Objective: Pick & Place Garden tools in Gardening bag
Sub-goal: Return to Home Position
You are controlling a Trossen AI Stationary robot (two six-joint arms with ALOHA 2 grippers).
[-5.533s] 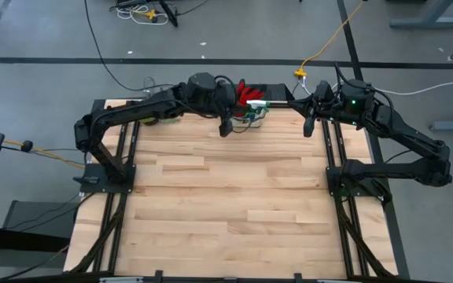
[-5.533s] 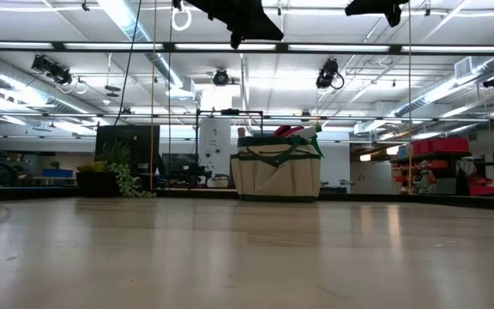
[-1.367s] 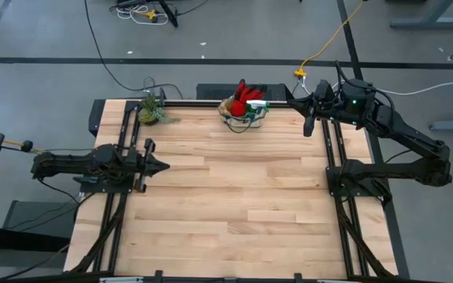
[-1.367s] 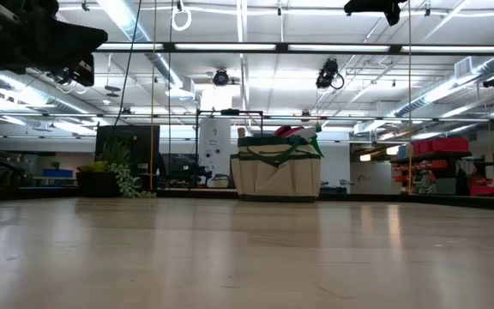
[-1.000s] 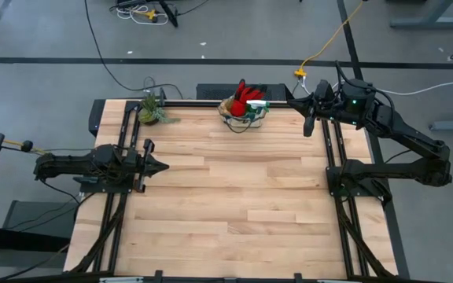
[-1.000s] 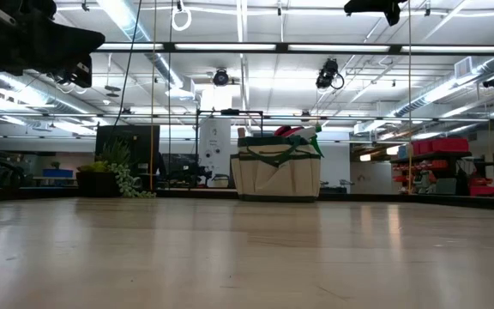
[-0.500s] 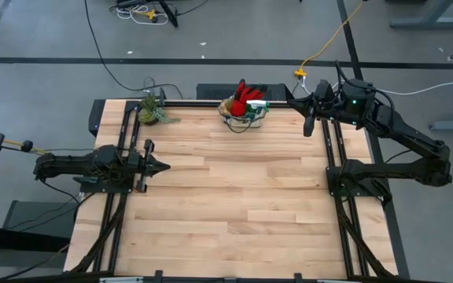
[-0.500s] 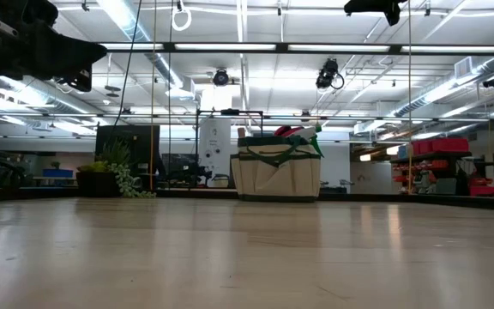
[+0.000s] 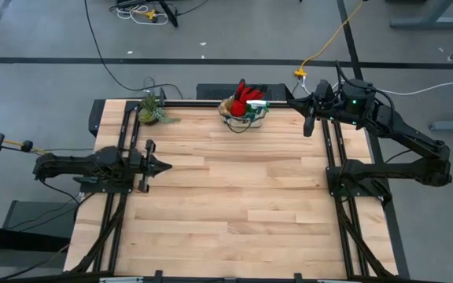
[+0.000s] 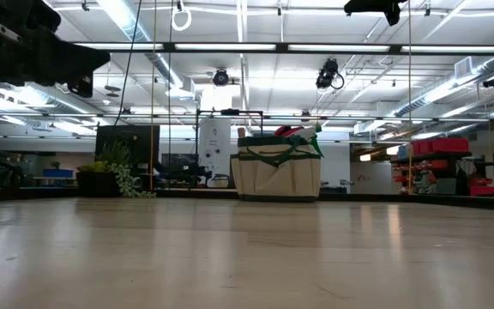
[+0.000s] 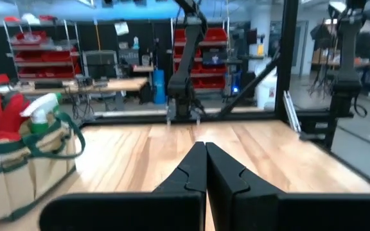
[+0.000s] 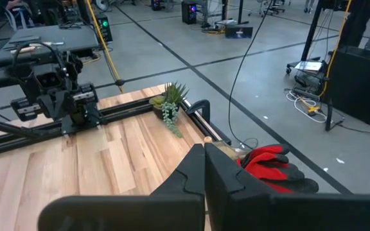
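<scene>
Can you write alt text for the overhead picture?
A wooden table seen from above, with a bag at its far edge and a red glove poking out. The left pincer lies shut at the left side, the right pincer hangs by the far right corner; a plant sits far left.

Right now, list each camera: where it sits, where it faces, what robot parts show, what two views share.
High view: above the table, looking straight down; left arm and right arm both show.
Low view: at table-top height, level across to the gardening bag; arms enter from above.
Left wrist view: on the left arm, facing the right arm; own jaws shut.
Right wrist view: on the right arm, facing the left arm and plant; own jaws shut.
Shared: high and low both show the gardening bag.
</scene>
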